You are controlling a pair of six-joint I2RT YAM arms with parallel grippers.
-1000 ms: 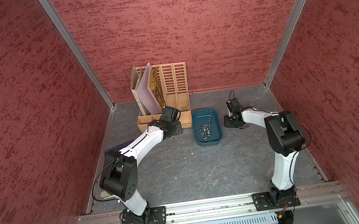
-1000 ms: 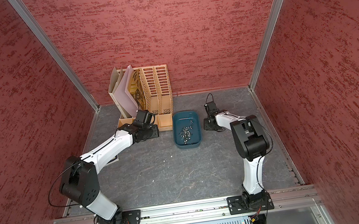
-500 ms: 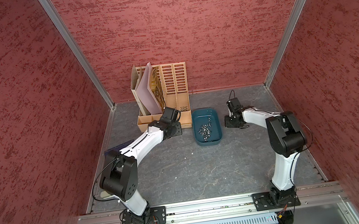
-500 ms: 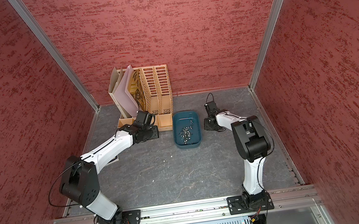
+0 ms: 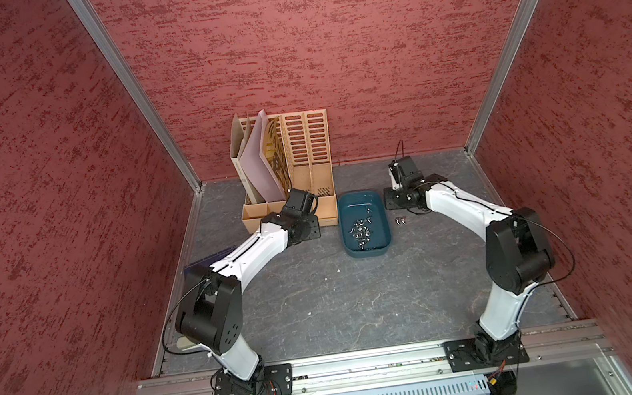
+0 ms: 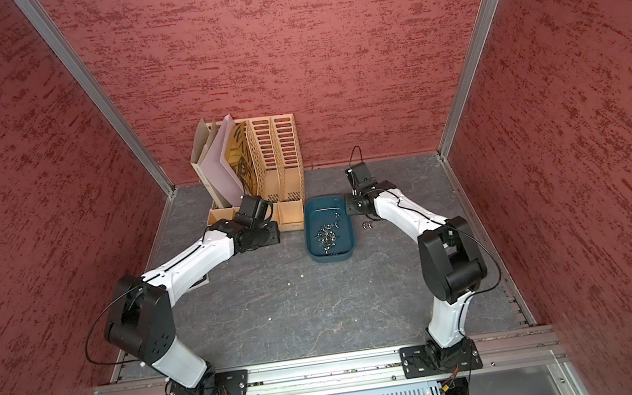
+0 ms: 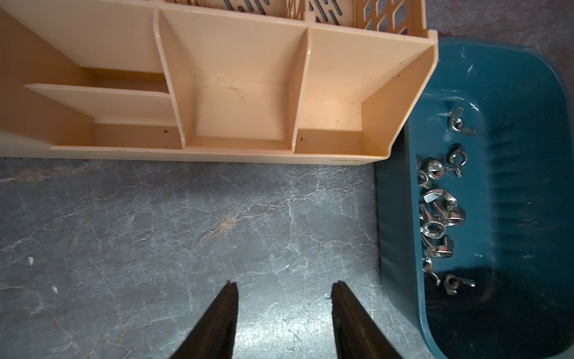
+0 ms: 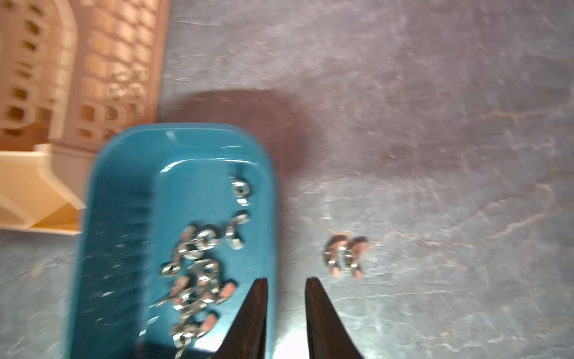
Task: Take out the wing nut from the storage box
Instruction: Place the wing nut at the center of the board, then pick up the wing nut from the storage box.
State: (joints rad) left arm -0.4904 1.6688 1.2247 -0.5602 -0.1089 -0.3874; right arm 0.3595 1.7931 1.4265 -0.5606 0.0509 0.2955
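Drawn back toward the rear wall since a second ago, the right arm's wrist no longer covers the spot just right of the storage box [image 5: 368, 253]. Two wing nuts [image 5: 400, 220] lie there on the table [image 5: 320, 303], outside the box and close beside each other. In the blurred right wrist view they seem to touch.

The right gripper [image 8: 285, 279] hangs over the box's right rim. Its fingers are a narrow gap apart with nothing between them, one above the box and one above the table. A heap of wing nuts [image 5: 361, 231] remains inside the box.

The left arm has not shifted. The left gripper [image 7: 284, 283] hovers over bare table in front of the file organiser [image 5: 308, 153], with its fingers spread wide and empty.

The table is a grey mat veined with pale cracks and dotted with a few white specks. The box stands on it just right of the beige organiser, which backs onto the rear wall. Red textured walls [image 5: 325, 37] close the cell on three sides and meet at aluminium posts [image 5: 131, 86]. Both arm bases are bolted to a metal rail [image 5: 371, 363] along the front edge.
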